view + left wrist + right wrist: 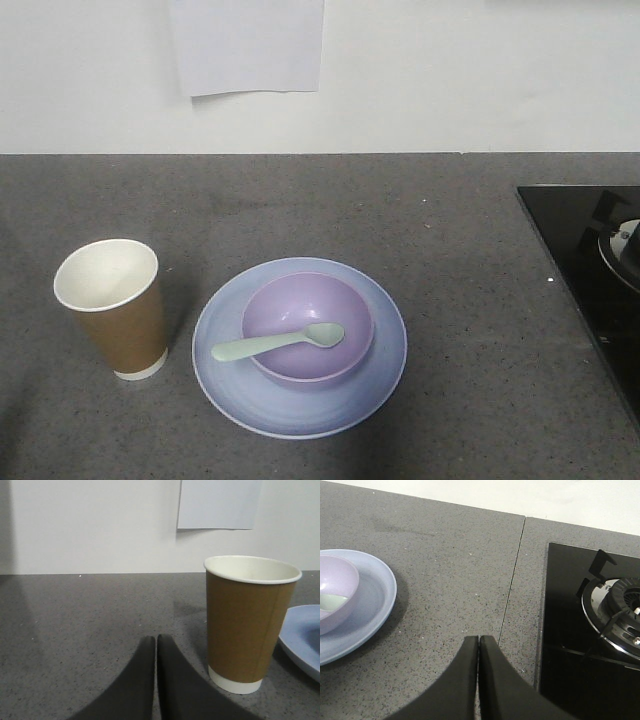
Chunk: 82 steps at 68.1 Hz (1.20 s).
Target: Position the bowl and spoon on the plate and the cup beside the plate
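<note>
Front view: grey speckled counter (450, 260) against a white wall (450, 80), with a sheet of paper (247, 45) stuck up at 12 o'clock. The plate (375, 370) lies low centre. The bowl (300, 300) sits inside it, roughly centred and upright. The spoon (280, 342) lies across the bowl, head toward 3 o'clock inside it, handle past the rim toward 9 o'clock. The cup (115, 310) stands upright at 9 o'clock of the plate, just beside it and not touching. A black glass cooktop (590, 270) sits at 3 o'clock with part of a burner at the frame edge. Neither arm shows here.

Left wrist view: left tool (156, 645) low centre, its two dark fingers pressed together with only a thin seam between, nothing held. Cup (247, 625) upright at 2 o'clock of the tool, near but apart, white base band on the counter (75, 630). Plate (302, 635) edge shows at 3 o'clock, just past the cup. Paper (219, 502) on the wall above.

Right wrist view: right tool (479, 647) low centre, fingers closed together, empty. Plate (375, 600) at 9 o'clock, well apart from the tool, carrying the bowl (335, 597); a sliver of mint spoon (331, 602) shows inside. Cooktop (570, 645) and its metal burner (620, 610) at 3 o'clock. A seam in the counter (450, 560) runs up toward 12 o'clock.
</note>
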{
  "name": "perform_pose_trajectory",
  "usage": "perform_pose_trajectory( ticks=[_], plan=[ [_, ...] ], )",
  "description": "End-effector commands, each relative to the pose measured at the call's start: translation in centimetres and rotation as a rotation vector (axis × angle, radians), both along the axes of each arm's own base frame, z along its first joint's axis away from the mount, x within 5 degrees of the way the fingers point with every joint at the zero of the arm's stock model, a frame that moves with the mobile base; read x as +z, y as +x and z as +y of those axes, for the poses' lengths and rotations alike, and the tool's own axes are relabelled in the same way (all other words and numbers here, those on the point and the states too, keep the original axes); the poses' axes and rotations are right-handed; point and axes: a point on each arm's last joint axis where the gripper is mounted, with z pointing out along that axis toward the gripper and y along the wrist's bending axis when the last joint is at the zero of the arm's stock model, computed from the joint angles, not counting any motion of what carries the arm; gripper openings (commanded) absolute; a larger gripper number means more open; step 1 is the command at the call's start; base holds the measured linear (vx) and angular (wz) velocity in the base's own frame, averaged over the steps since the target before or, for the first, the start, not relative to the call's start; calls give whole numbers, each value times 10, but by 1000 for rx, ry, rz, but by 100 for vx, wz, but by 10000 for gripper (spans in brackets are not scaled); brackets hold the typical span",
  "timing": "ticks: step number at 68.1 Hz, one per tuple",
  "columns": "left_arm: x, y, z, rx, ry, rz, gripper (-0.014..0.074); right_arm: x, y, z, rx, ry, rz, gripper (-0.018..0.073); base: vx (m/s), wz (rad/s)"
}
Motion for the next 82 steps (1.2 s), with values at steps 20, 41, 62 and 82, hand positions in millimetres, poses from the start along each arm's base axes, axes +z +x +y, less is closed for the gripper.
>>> perform_pose_trajectory(
  ticks=[20, 41, 62, 82],
  plan=[
    [13, -1, 2, 32, -23, -143, -6, 13, 3, 0, 1, 4, -91, -11, 0, 0],
    [13, -1, 2, 32, -23, -143, -6, 13, 3, 0, 1, 4, -92, -11, 0, 0],
    [13, -1, 2, 32, -23, -143, -6, 13, 3, 0, 1, 4, -92, -11, 0, 0],
    [13, -1, 2, 32, -23, -143, -6, 13, 2, 0, 3, -6, -96, -11, 0, 0]
  ],
)
